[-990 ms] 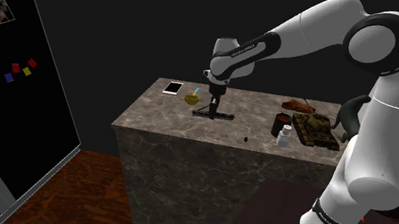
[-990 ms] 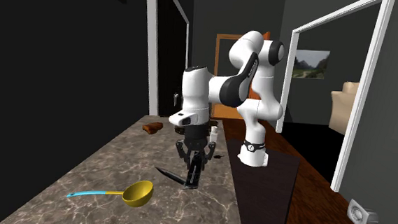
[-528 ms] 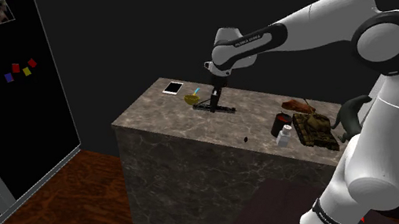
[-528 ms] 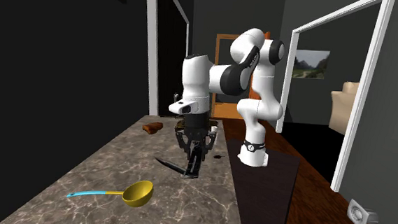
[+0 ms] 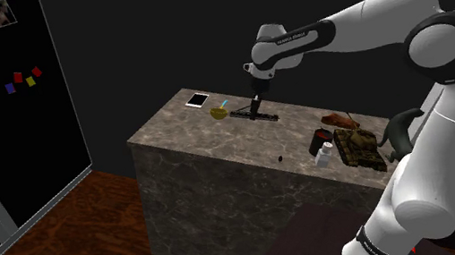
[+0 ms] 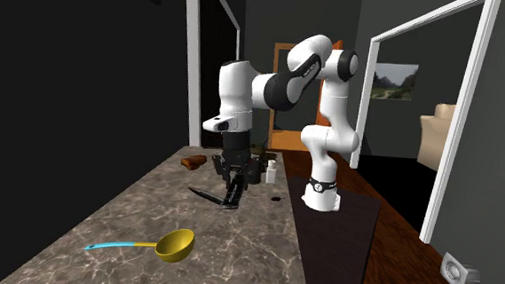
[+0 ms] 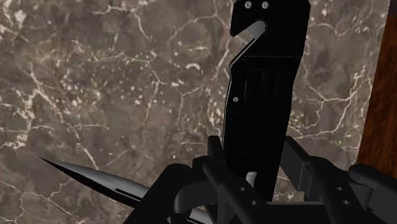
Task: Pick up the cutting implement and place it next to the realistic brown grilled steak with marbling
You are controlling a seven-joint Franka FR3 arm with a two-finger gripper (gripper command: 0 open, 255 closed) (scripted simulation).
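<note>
My black gripper (image 5: 253,107) is shut on a black folding knife (image 5: 257,115) and holds it just above the brown marble counter (image 5: 192,145). In the wrist view the fingers (image 7: 219,172) clasp the knife's handle (image 7: 264,83), and its thin blade (image 7: 95,181) sticks out sideways over the marble. From the second exterior view the gripper (image 6: 231,185) hangs over the counter's middle with the knife (image 6: 212,197) slanting down from it. The brown steak (image 5: 339,120) lies near the counter's far right corner in the shoulder view, well apart from the knife; the second exterior view puts the steak (image 6: 188,162) behind the gripper.
A yellow ladle with a blue handle (image 6: 161,244) lies near the knife. A white tablet (image 5: 198,101) rests at the far left corner. A camouflage toy tank (image 5: 361,147), a dark can (image 5: 319,142) and a small white bottle (image 5: 323,156) crowd the end by the steak.
The gripper has lifted the knife off the counter and carried it up and to the right in the shoulder view, toward the steak's end. The ladle has stayed put.
</note>
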